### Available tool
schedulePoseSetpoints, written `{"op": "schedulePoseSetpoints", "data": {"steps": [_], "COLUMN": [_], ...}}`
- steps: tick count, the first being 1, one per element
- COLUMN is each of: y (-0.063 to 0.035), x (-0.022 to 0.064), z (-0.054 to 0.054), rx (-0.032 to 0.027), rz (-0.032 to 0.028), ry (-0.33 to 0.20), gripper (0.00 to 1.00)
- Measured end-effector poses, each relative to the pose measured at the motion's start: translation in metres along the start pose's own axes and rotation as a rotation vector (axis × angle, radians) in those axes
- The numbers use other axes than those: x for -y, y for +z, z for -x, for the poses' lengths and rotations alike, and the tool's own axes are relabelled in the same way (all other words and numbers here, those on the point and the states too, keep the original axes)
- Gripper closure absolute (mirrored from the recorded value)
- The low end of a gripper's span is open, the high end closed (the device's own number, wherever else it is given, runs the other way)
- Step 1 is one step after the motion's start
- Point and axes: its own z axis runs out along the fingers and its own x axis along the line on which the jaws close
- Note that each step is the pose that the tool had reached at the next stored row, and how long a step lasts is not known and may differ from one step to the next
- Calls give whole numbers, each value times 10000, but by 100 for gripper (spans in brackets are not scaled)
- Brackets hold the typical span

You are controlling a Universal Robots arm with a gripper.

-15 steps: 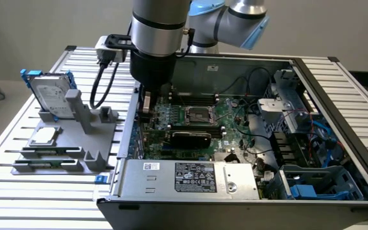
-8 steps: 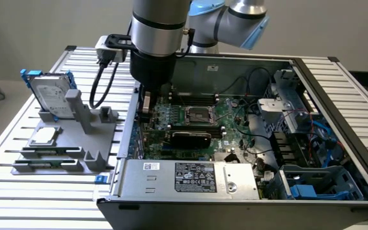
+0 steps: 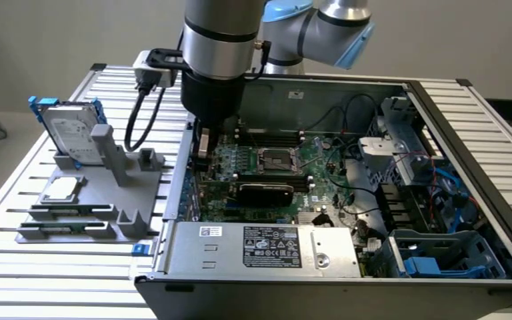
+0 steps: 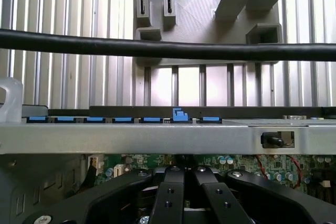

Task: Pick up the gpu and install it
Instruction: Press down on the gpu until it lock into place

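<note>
1. We are seeing the tool (image 4: 184, 192) with its two black fingers (image 4: 167, 203) pressed together, clenched, with nothing visibly gripped between them in the wrist view.
2. In the exterior view the tool (image 3: 205, 150) is hanging low inside the open computer case (image 3: 469, 133), at the case wall on the exterior view's left, and its tips are hidden behind the arm's dark lower body, so we cannot tell what they are touching.
3. We are finding the gpu (image 3: 265, 193) lying on the motherboard (image 3: 283, 160), its black rounded shroud facing up, just below the processor socket (image 3: 272, 159) and near the tool; whether it is fully seated we cannot tell.
4. The power supply (image 3: 265, 248) at the case's near edge is carrying a white and black label (image 3: 272, 245), but its writing is too small for us to read.
5. A black cable (image 4: 168, 50) is crossing the wrist view, and the case's grey rim (image 4: 157, 137) with a blue clip (image 4: 180, 115) is cutting off much of the board beneath.
6. On the slatted worktop (image 3: 25, 220), well apart from the case, a grey fixture (image 3: 105, 193) is holding a silver hard drive (image 3: 65, 133) in a blue frame, standing upright, and narrow memory sticks (image 3: 69, 212) lying in slots.
</note>
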Motion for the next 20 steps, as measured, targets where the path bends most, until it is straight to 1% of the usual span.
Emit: {"op": "schedulePoseSetpoints", "data": {"steps": [7,10,11,13,15,17,20], "y": [14,8,-7,-89,-155,-185,-211], "x": [3,9,19,45,85,154,284], "z": [0,1,2,-1,-2,-3,-6], "rx": [-14,-5,11,-11,-12,-9,-12], "rz": [0,-2,-5,49,87,94,95], "ry": [14,20,18,18,18,18,17], "gripper": [89,89,89,89,89,89,89]}}
